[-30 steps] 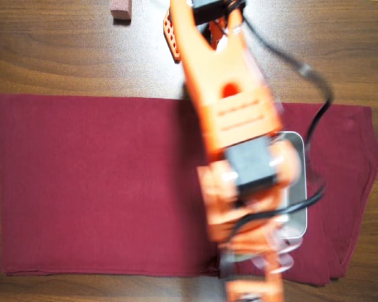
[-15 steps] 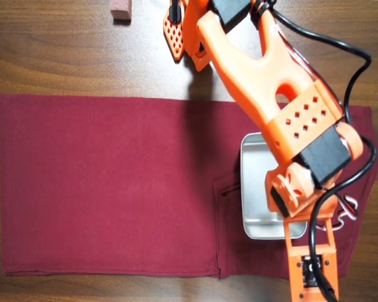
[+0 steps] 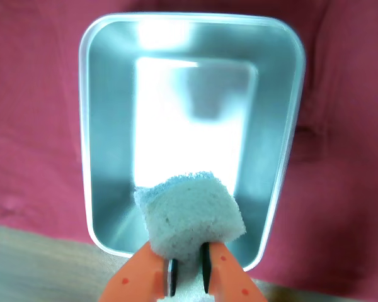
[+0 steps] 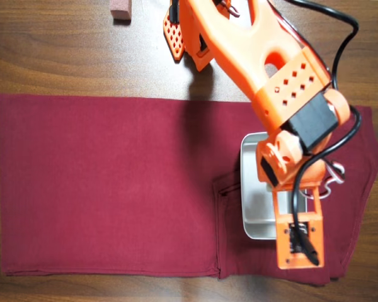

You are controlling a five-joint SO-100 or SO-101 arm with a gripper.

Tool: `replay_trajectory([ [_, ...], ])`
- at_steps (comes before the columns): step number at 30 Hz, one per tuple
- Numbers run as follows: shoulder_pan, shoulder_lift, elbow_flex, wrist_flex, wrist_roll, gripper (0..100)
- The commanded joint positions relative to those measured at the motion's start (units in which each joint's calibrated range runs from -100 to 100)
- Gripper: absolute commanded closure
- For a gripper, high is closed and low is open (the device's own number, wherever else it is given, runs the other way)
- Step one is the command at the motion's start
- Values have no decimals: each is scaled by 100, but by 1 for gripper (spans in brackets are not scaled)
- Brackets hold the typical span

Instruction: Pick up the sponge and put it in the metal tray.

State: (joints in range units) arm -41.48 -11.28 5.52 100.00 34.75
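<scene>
Carry step, near its end. In the wrist view the gripper (image 3: 189,267) has its two orange fingers (image 3: 142,274) clamped on the sponge (image 3: 190,217). The block bulges out above the pads, so the hold looks firm.

The sponge hangs over the tray (image 3: 88,126), above the inner wall at the end nearest the camera. We cannot tell whether it touches the metal. The tray floor is bare and throws back strong glare.

In the overhead view the tray (image 4: 255,217) sits on the red cloth (image 4: 107,182) toward the tabletop's right edge, closer to the bottom edge than the top. The arm (image 4: 264,69) reaches down from the top edge and covers most of the tray. The sponge is hidden there. A pinkish block (image 4: 121,9) lies at the top edge, well apart from the work.

Our judgement: pick done, placement not yet done. The next move calls for a short advance toward the tray's middle, or a small drop, then parting the fingers. Risk: released here, the sponge may catch on the near rim and tip out onto the cloth.
</scene>
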Motion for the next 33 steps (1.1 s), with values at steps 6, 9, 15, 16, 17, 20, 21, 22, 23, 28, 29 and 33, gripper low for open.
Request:
replay_trajectory([
  [6, 318, 130, -20, 0, 93, 66],
  [9, 376, 148, -20, 0, 103, 54],
  [15, 405, 245, -38, 0, 78, 52],
  [16, 414, 227, -47, 0, 68, 52],
  [17, 434, 165, -47, 0, 68, 52],
  [20, 942, -385, -2, 0, 274, 53],
  [21, 1307, -642, 35, 0, 420, 54],
  [22, 1758, -873, 35, 0, 571, 54],
  [23, 2199, -1131, 189, -461, 728, 54],
  [28, 3524, -3377, 3913, -5440, 1333, 54],
  [29, 3572, -3812, 4495, -5735, 1314, 55],
  [33, 3792, -5232, 6034, -5302, 1270, 55],
])
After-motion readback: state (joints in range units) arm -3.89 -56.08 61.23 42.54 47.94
